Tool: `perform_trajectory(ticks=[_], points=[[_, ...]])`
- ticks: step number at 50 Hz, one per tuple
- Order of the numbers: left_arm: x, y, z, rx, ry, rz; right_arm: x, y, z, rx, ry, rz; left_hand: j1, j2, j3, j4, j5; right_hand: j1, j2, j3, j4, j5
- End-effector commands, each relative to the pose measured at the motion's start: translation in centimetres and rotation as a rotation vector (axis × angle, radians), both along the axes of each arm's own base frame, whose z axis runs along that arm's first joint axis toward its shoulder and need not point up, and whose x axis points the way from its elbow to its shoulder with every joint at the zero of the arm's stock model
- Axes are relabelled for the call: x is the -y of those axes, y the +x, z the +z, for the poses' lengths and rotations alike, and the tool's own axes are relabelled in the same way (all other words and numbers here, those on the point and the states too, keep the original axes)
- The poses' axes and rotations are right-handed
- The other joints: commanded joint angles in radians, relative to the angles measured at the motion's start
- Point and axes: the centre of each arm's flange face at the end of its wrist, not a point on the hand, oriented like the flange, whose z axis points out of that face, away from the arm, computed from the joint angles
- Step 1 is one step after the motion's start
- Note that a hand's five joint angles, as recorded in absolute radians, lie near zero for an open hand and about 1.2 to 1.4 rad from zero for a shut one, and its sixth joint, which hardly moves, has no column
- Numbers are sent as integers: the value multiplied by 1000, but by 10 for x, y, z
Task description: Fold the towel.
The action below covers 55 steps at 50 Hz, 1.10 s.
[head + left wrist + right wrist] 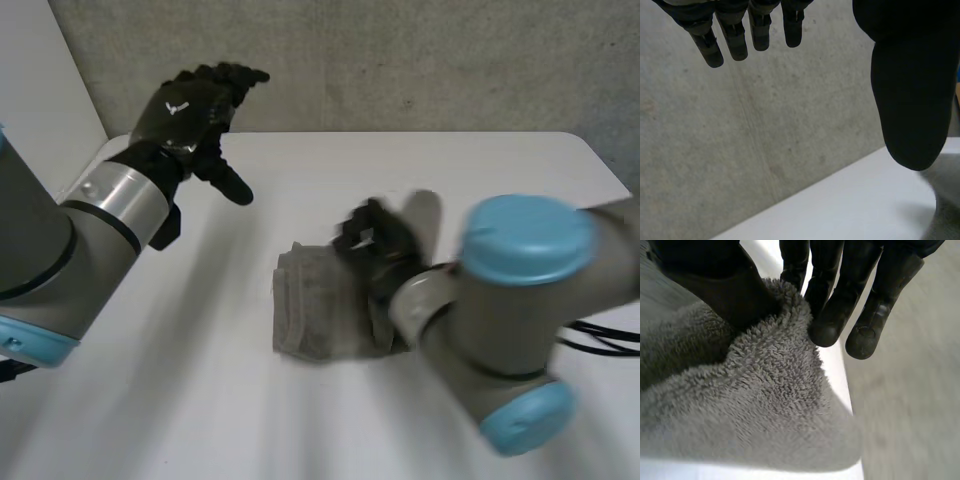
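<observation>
A grey towel (320, 310) lies folded into a small bundle in the middle of the white table (420, 160). My right hand (378, 245) is at the bundle's far right corner. In the right wrist view its thumb (725, 285) and fingers (840, 295) pinch a raised fold of the towel (765, 405) between them. My left hand (190, 110) is held up over the table's far left corner, well apart from the towel. Its fingers (740, 30) are straight and its thumb (910, 100) is spread, with nothing in it.
A grey concrete wall (400, 60) stands right behind the table's far edge. My right arm (510, 320) reaches over the table's right half, close beside the towel. Bare table (200, 380) lies left of and in front of the bundle.
</observation>
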Motion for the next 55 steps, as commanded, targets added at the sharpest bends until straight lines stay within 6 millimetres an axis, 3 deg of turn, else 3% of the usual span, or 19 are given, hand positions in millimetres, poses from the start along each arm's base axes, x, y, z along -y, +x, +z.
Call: perform_trajectory(ticks=[1, 6, 7, 8, 9, 11, 12, 14, 17, 22, 27, 31, 35, 37, 42, 44, 50, 54, 55], points=[[3, 8, 12, -14, -30, 24, -55, 46, -45, -232, -62, 246, 5, 8, 6, 9, -30, 79, 85, 53, 53, 55], [6, 12, 12, -27, -21, 36, -67, 52, -59, -265, -73, 288, 5, 8, 6, 9, -30, 79, 85, 53, 53, 55], [7, 13, 12, -34, -16, 37, -66, 54, -53, -235, -87, 281, 5, 8, 6, 9, -30, -137, -132, -164, -164, -162], [7, 13, 12, -34, -16, 37, -66, 54, -53, -235, -87, 281, 5, 8, 6, 9, -30, -140, -134, -166, -166, -164], [8, 14, 12, -43, -14, 38, -61, 55, -40, -170, -125, 256, 5, 8, 6, 9, -30, -581, -576, -608, -608, -606], [8, 13, 12, -48, -11, 36, -55, 55, -17, -64, -160, 215, 5, 8, 6, 9, -30, -871, -866, -897, -897, -895], [8, 13, 12, -51, -8, 36, -55, 55, -17, -63, -160, 215, 5, 8, 6, 9, -30, -874, -868, -900, -900, -898], [9, 14, 12, -56, -7, 36, -46, 39, 12, 108, -143, 137, 5, 8, 6, 9, -30, -1125, -1120, -1152, -1151, -1150], [10, 14, 13, -68, -1, 38, -28, 18, 30, 253, -81, 42, 5, 8, 6, 9, -30, -1142, -1137, -1169, -1168, -1167], [12, 13, 10, -105, 33, 33, 4, -22, 39, 412, 77, -130, 5, 8, 6, 9, -30, -1142, -1137, -1169, -1168, -1167], [15, 9, -5, -132, 102, 24, 26, -49, 31, 505, 268, -269, 5, 8, 6, 9, -30, -1142, -1137, -1169, -1168, -1167], [14, -5, -37, -99, 191, -6, 43, -63, 20, 590, 452, -334, 5, 8, 6, 9, -30, -1142, -1137, -1169, -1168, -1167], [7, -21, -62, -66, 253, -46, 47, -59, 8, 641, 576, -308, 5, 8, 6, 9, -30, -1142, -1137, -1169, -1168, -1167], [3, -31, -88, -32, 315, -64, 49, -57, 3, 668, 634, -296, 5, 8, 6, 9, -30, -1142, -1137, -1169, -1168, -1167], [1, -35, -118, 9, 380, -68, 53, -53, -27, 683, 781, -290, 5, 8, 6, 9, -30, -1142, -1137, -1169, -1168, -1167], [-2, -38, -145, 45, 441, -70, 55, -53, -35, 674, 795, -302, 5, 8, 6, 9, -30, -1142, -1137, -1169, -1168, -1167], [-4, -38, -161, 67, 480, -69, 59, -51, -61, 626, 832, -338, 5, 8, 6, 9, -30, -1142, -1137, -1169, -1168, -1167], [-8, -39, -155, 66, 472, -76, 59, -52, -53, 599, 785, -335, 5, 8, 6, 9, -30, -1142, -1137, -1169, -1168, -1167], [-11, -40, -145, 60, 457, -78, 58, -52, -40, 591, 733, -323, 5, 8, 6, 9, -30, -1142, -1137, -1169, -1168, -1167]])
